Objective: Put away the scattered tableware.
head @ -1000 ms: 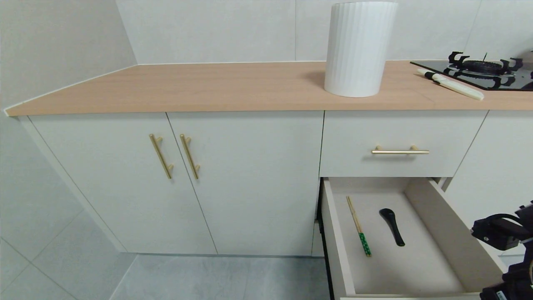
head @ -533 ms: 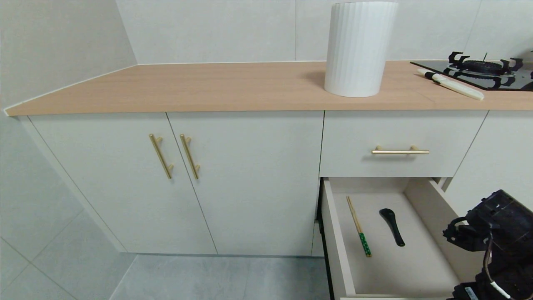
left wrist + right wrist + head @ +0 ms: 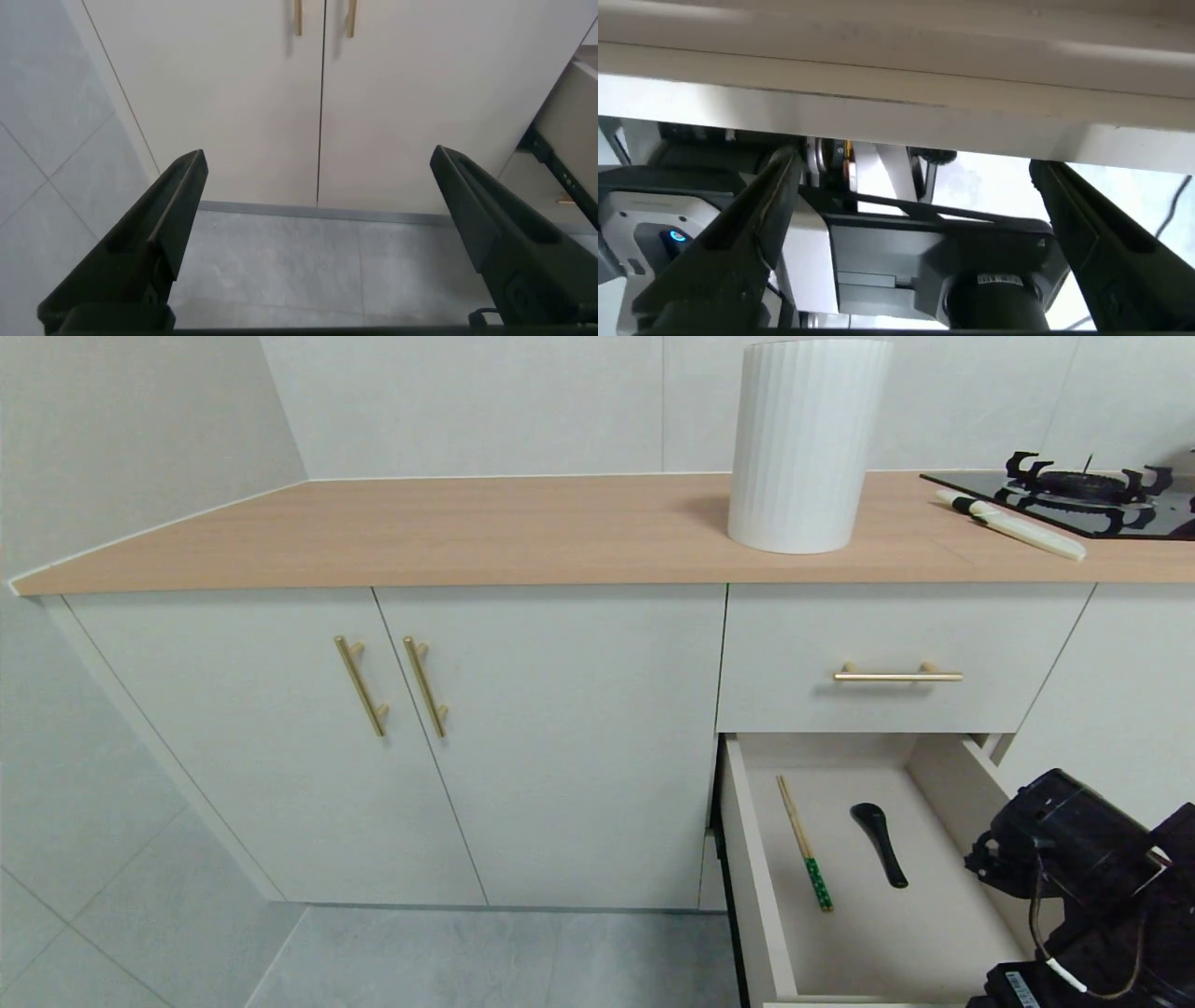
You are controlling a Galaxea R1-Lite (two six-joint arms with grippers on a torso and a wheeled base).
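While the left gripper and right gripper both gape empty, the green-tipped wooden chopsticks lie in the open white drawer, at 9 o'clock of the black spoon.

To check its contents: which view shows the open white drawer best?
The head view: the open white drawer is seen from above, with green-tipped wooden chopsticks and a black spoon inside. The left wrist view catches its side; the right wrist view, probably its pale edge.
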